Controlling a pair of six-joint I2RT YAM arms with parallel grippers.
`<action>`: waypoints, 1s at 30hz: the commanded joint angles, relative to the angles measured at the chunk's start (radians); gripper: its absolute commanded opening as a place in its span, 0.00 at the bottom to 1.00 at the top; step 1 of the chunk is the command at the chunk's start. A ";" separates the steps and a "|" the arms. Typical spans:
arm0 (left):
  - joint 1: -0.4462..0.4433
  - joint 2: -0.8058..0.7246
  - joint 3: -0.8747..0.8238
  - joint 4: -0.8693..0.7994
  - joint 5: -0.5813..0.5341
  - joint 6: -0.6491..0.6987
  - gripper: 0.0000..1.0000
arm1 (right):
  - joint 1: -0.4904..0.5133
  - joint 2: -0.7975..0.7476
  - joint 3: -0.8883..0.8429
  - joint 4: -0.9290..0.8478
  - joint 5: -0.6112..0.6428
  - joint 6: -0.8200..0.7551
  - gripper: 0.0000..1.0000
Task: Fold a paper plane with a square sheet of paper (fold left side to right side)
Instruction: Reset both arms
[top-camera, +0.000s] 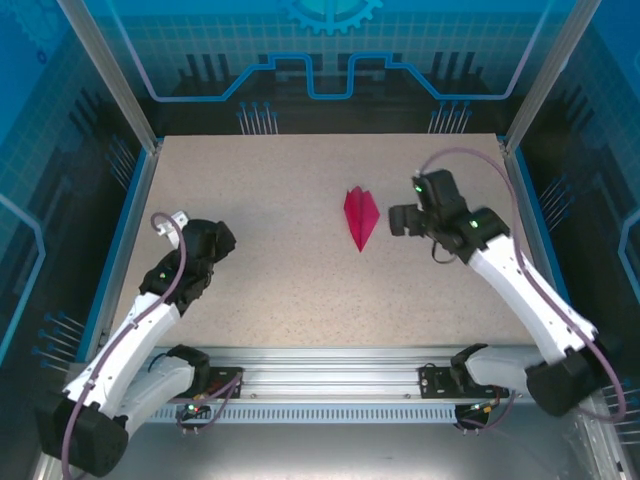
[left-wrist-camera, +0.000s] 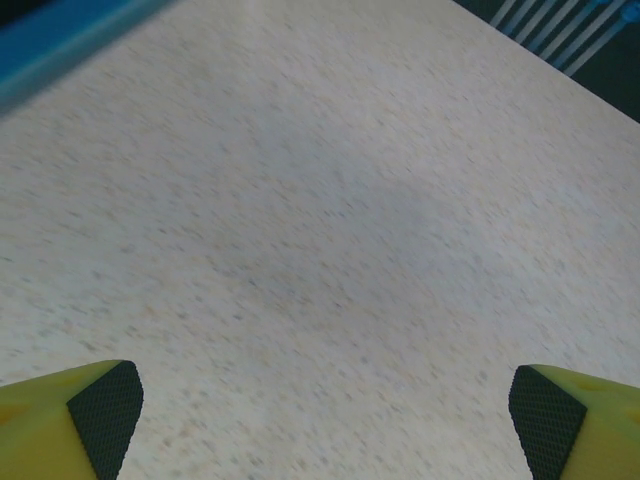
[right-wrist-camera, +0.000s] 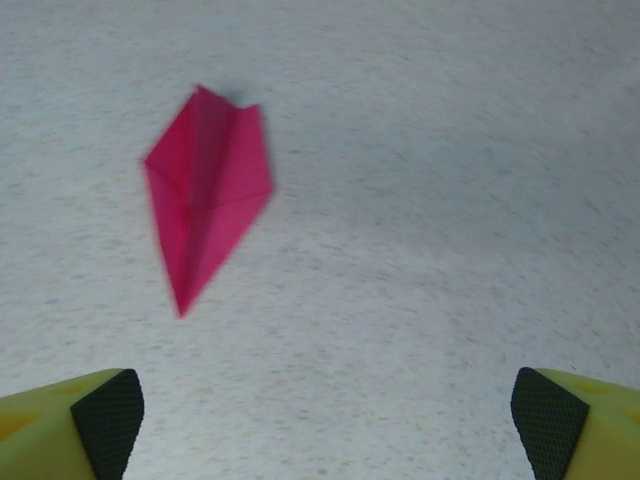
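The magenta-pink paper plane (top-camera: 361, 216) lies flat near the middle of the table as a narrow pointed dart, its tip toward the near edge. In the right wrist view the paper plane (right-wrist-camera: 205, 192) sits upper left, with a centre crease. My right gripper (top-camera: 403, 219) hovers just right of the plane, open, with bare table between its fingers (right-wrist-camera: 105, 418). My left gripper (top-camera: 212, 240) is far to the left, open over bare table, its yellow fingers (left-wrist-camera: 100, 410) spread wide. The flat square sheet is out of view.
The speckled beige table (top-camera: 300, 290) is walled by blue panels with metal posts. A metal rail (top-camera: 330, 375) runs along the near edge between the arm bases.
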 joint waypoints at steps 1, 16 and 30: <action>0.020 -0.014 -0.050 0.114 -0.184 0.104 0.98 | -0.155 -0.091 -0.203 0.252 -0.074 -0.038 0.99; 0.074 0.277 -0.343 0.911 -0.135 0.461 0.99 | -0.383 0.059 -0.738 1.188 -0.214 -0.246 0.99; 0.113 0.471 -0.408 1.373 0.133 0.673 0.99 | -0.359 0.347 -0.710 1.503 -0.319 -0.311 0.99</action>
